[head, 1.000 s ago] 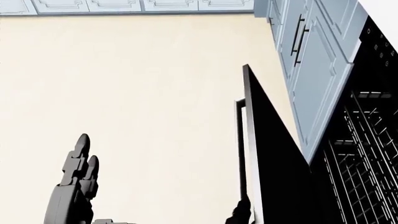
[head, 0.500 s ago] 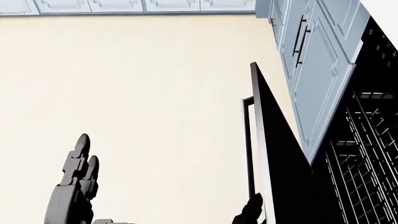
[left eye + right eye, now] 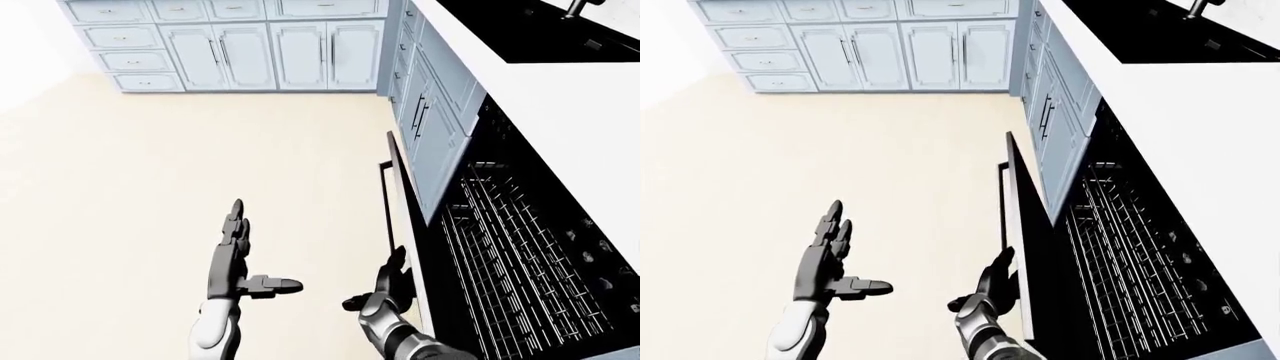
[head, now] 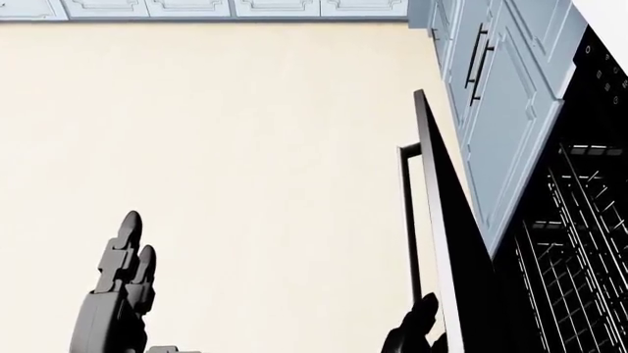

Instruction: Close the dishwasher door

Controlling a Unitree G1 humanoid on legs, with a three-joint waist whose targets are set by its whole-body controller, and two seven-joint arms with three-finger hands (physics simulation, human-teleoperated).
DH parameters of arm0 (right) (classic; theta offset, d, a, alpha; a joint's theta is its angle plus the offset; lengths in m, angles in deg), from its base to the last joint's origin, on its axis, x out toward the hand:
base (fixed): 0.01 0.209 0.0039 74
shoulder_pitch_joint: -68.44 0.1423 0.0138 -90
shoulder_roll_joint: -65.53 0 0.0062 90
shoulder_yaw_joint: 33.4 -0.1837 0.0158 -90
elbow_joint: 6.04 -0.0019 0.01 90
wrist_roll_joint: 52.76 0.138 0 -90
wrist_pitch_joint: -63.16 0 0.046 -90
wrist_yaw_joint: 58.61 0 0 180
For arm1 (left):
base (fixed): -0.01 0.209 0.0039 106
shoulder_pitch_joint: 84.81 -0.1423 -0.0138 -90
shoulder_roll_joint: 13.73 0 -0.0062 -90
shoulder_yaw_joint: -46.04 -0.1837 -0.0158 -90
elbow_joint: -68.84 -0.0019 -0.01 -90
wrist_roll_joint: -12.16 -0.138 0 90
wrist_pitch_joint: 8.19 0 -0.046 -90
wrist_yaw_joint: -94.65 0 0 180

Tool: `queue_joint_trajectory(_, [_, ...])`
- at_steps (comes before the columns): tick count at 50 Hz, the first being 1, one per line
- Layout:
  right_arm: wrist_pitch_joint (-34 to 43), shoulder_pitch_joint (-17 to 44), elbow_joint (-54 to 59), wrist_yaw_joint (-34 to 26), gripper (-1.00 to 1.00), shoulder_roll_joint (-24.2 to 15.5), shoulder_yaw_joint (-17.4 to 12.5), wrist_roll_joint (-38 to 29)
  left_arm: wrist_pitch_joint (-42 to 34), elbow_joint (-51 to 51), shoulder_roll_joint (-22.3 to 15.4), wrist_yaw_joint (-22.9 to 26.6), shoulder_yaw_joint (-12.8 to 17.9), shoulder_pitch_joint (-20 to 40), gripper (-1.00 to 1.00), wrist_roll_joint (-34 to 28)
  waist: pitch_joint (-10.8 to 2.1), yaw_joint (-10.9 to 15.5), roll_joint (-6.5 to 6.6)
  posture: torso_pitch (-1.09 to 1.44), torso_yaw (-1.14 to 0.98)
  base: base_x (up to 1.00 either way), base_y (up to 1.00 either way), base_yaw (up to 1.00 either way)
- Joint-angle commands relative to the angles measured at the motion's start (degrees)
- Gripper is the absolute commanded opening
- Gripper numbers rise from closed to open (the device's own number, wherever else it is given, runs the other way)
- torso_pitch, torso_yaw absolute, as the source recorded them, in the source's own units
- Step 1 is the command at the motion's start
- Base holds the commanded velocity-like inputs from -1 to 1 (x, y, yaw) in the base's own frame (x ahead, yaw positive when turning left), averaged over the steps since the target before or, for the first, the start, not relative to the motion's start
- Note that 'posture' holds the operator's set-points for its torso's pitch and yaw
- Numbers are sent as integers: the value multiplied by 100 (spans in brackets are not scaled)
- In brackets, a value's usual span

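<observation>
The black dishwasher door (image 3: 405,217) stands partly raised, seen almost edge-on, with its bar handle (image 3: 383,202) on the outer face at its left. My right hand (image 3: 386,283) is open, its fingers laid flat against that outer face just below the handle. It also shows at the bottom of the head view as the right hand (image 4: 417,332), beside the door (image 4: 444,235). My left hand (image 3: 240,251) hovers open over the floor to the left of the door, fingers straight and thumb out, touching nothing. Wire racks (image 3: 510,247) show inside the open dishwasher.
A white counter (image 3: 590,120) with a black sink (image 3: 540,30) runs along the right. Blue-grey cabinets (image 3: 430,120) sit under it, and more cabinets (image 3: 250,52) line the top of the view. Beige floor (image 3: 150,187) fills the left.
In the head view the door has swung to the right, toward the dishwasher, and my right hand has followed it up and to the right. The left hand has stayed still.
</observation>
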Motion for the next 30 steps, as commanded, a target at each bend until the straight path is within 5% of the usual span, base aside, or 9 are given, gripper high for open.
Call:
queue_joint_trajectory(1, [73,158,-202,411,100,-248,-5,-143,177,250,-13,-1,4,88,100,7,-123,-54,-28,0,0,0,0,0])
queue_joint_trajectory(30, [31,285,-240,359,100,-688,-90,177,100,361,-7,-12,-14,69,100,-2,-131,-22,-96,0,0,0,0,0])
